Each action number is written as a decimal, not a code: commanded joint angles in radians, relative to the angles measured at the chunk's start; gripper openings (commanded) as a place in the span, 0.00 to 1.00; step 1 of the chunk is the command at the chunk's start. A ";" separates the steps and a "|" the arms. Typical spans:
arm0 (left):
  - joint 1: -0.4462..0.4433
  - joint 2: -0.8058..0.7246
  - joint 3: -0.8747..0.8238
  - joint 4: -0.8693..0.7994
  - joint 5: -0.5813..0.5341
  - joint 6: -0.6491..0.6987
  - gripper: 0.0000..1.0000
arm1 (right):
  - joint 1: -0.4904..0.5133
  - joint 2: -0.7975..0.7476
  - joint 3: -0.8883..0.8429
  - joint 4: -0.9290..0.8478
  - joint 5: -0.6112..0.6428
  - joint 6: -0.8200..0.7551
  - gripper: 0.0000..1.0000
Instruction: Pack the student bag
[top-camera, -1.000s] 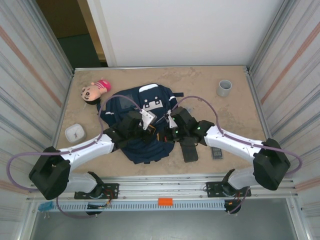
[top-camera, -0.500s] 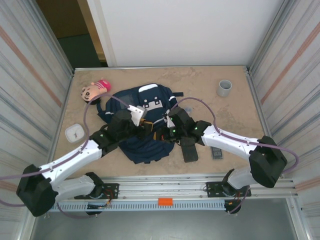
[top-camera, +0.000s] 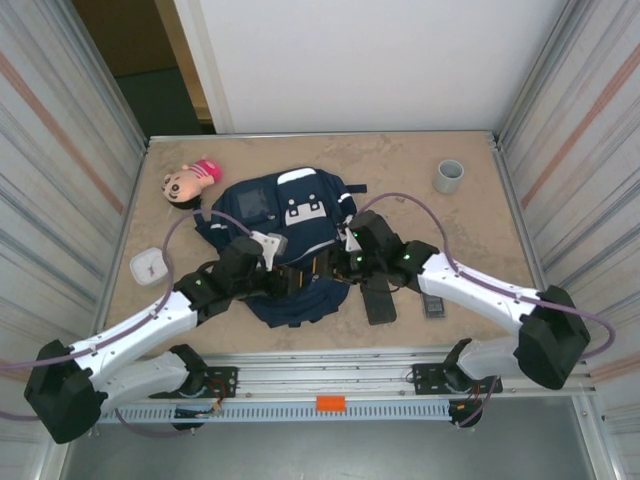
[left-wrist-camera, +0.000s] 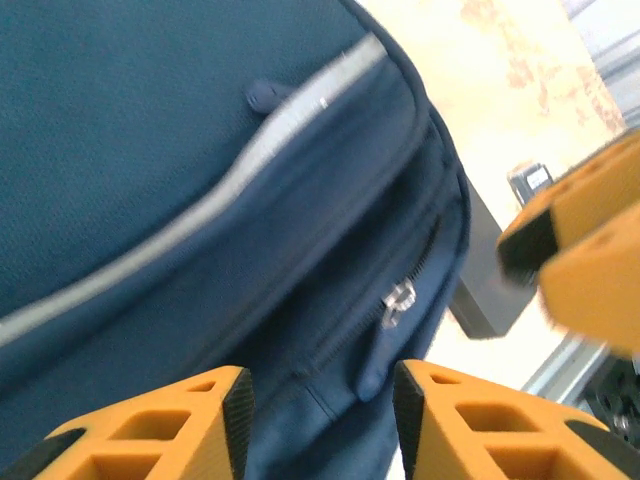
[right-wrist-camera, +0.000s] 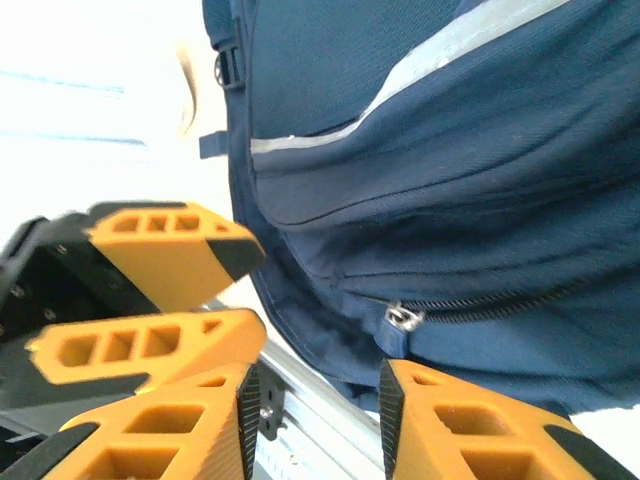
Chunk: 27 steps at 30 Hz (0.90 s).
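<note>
The student bag (top-camera: 300, 215), navy blue with white patches and a thin white stripe, lies flat mid-table. My left gripper (top-camera: 298, 272) and right gripper (top-camera: 326, 263) face each other over its near end, both open and holding nothing. In the left wrist view the left gripper (left-wrist-camera: 320, 385) hovers just short of a metal zipper pull (left-wrist-camera: 398, 298) on the bag (left-wrist-camera: 150, 170), with the right gripper's orange fingers (left-wrist-camera: 585, 250) at the right. In the right wrist view the right gripper (right-wrist-camera: 318, 388) stands under the same zipper pull (right-wrist-camera: 403, 318), with the left gripper's fingers (right-wrist-camera: 165, 245) at the left.
A doll with a pink striped body lies at the far left. A grey cup (top-camera: 449, 176) stands far right. A white box (top-camera: 150, 267) sits at the left edge. A black case (top-camera: 378, 298) and a small dark device (top-camera: 433, 305) lie right of the bag.
My left arm has stretched out and risen slightly, its gripper moving nearer and uncovering the bag's top. The right gripper has risen slightly.
</note>
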 joint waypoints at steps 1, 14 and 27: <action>-0.075 -0.019 0.051 -0.108 -0.062 -0.039 0.44 | -0.029 -0.080 -0.027 -0.116 0.047 -0.038 0.37; -0.109 0.134 0.142 -0.206 -0.064 0.004 0.46 | -0.160 -0.047 -0.048 -0.097 0.016 -0.048 0.59; -0.095 0.163 0.131 -0.132 -0.034 0.017 0.46 | -0.147 0.153 -0.033 0.141 -0.013 0.019 0.49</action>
